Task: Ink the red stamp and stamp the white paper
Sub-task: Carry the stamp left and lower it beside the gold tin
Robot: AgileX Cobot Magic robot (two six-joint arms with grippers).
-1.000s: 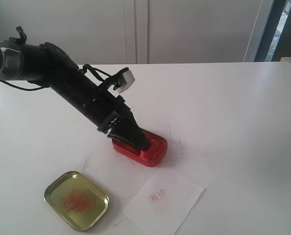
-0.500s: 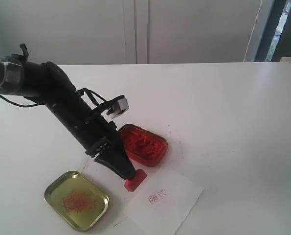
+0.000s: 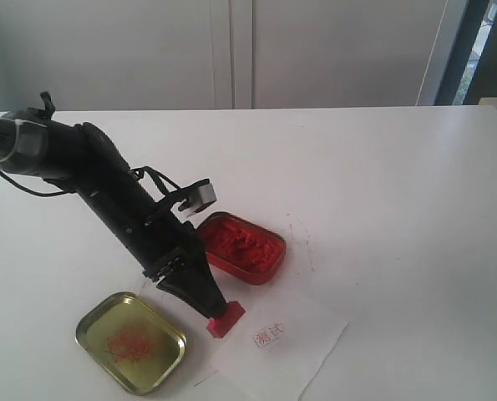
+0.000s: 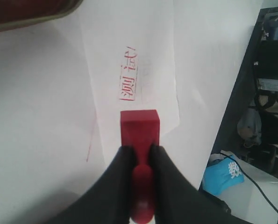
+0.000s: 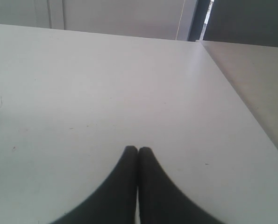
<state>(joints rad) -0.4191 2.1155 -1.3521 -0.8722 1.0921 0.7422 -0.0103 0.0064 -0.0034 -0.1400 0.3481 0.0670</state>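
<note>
A black robot arm reached in from the left of the exterior view, over a white table (image 3: 382,184). Its left gripper (image 3: 215,307) was closed on the red stamp (image 3: 225,318), with the two black fingers (image 4: 122,161) pinching the stamp's narrow handle from either side.

The stamp was a small piece of bright red plastic. It had a plain rectangular block for a base and a short rounded handle rising from it. It was tilted along the line of the arm, base downward, at the left edge of the white paper (image 3: 290,351). Whether the base touched the sheet could not be told.

The paper was a thin square sheet lying flat, and it carried a small red rectangular print (image 3: 269,336) of two characters. In the left wrist view this print lay just beyond the stamp's block.

Just behind the stamp stood an open red rounded rectangular tin (image 3: 241,246) filled with red paste. To the stamp's left lay a shallow gold lid (image 3: 131,341) smeared with red.

The right gripper (image 5: 138,151) was closed on nothing, its fingertips pressed together above bare table.
</note>
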